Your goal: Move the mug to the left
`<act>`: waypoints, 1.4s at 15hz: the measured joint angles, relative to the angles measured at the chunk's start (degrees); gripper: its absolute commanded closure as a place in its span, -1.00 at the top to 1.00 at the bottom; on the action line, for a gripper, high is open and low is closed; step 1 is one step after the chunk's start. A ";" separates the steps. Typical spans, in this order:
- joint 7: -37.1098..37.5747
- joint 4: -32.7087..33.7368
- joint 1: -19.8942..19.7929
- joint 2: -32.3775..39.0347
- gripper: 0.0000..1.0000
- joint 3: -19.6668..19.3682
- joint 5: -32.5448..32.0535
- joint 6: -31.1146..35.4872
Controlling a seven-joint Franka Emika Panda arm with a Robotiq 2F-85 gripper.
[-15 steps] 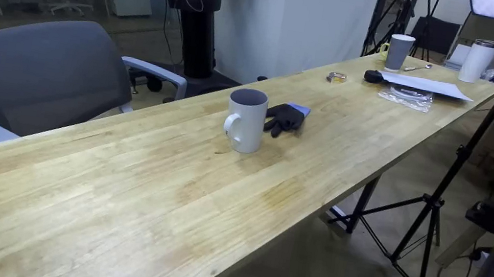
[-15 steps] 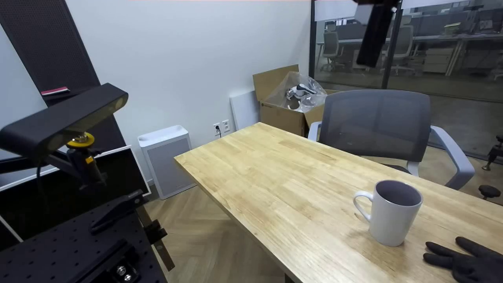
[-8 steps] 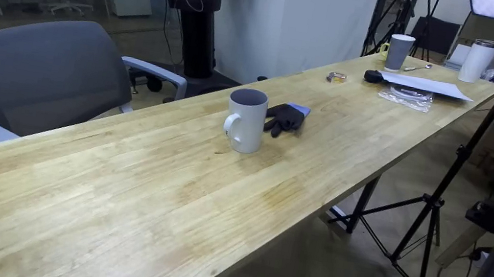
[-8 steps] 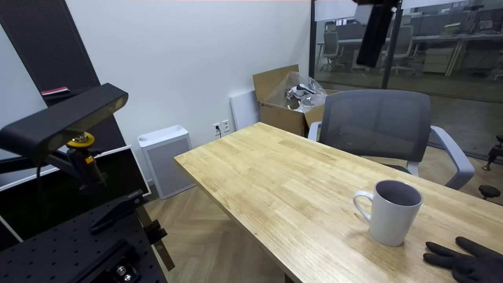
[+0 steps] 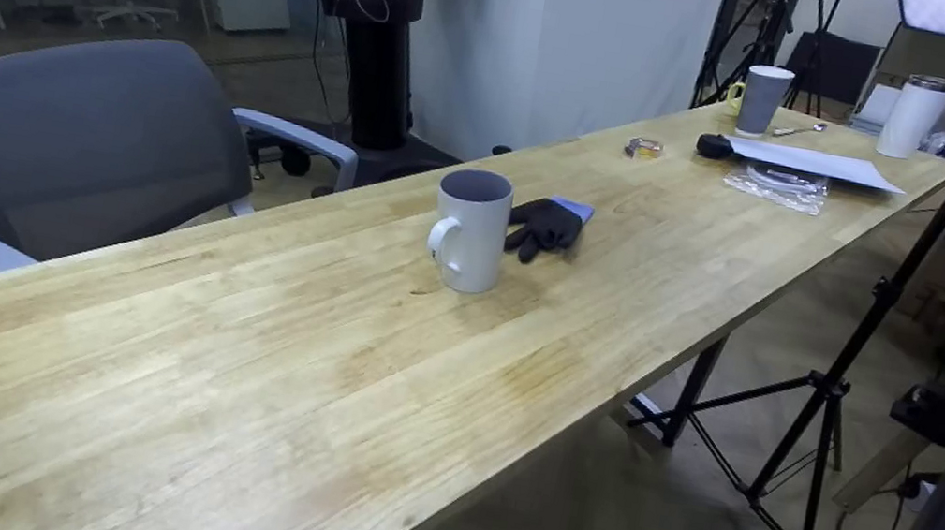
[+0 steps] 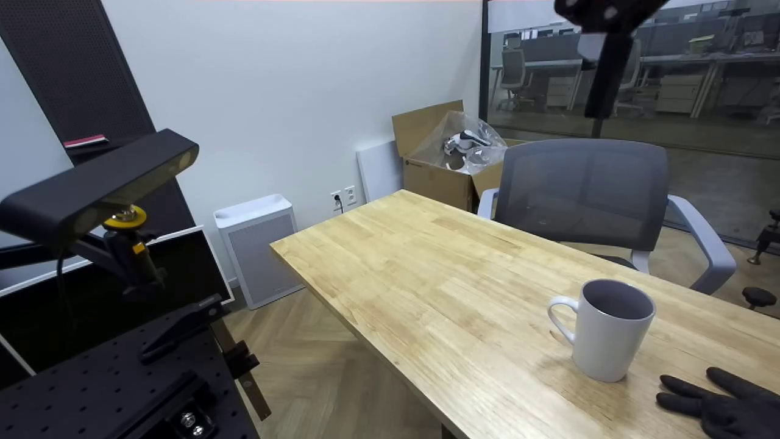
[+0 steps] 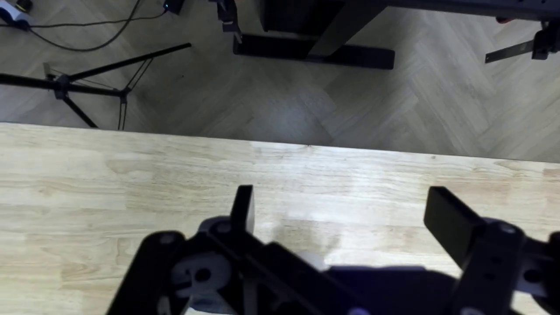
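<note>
The white mug [image 5: 469,236] stands upright on the wooden table [image 5: 278,357], handle out to the side. It also shows in an exterior view [image 6: 610,341], its dark inside facing up. My gripper [image 6: 600,110] hangs high above the table there, in the upper part of that view, well apart from the mug. In the wrist view my gripper [image 7: 337,208] has its fingers wide apart with only table behind the gap. A small pale rounded patch [image 7: 311,259] beside the gripper body is likely part of the mug; the rest is hidden there.
A black glove [image 5: 547,227] lies close beside the mug. A chair [image 6: 585,189] stands at the table's long side. Farther along are a grey cup [image 5: 761,102], a white lidded tumbler [image 5: 915,119], paper [image 5: 820,165] and a tape roll [image 5: 643,148]. A tripod [image 5: 832,388] stands beside the table.
In an exterior view my gripper has come slightly down and to the right, with more of it showing. The mug and glove have not moved.
</note>
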 measured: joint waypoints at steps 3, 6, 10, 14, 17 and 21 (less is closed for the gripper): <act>-0.64 0.07 -0.02 1.85 1.00 -0.02 1.51 6.31; -2.04 0.46 -0.01 3.85 1.00 -0.03 4.73 11.74; -3.88 1.77 0.08 6.78 1.00 0.13 8.58 17.61; -3.93 6.33 0.09 11.92 1.00 0.58 10.39 20.18; -3.83 12.00 -0.13 17.31 1.00 1.21 11.52 20.06; -3.10 20.24 -0.88 25.08 1.00 2.85 11.73 19.60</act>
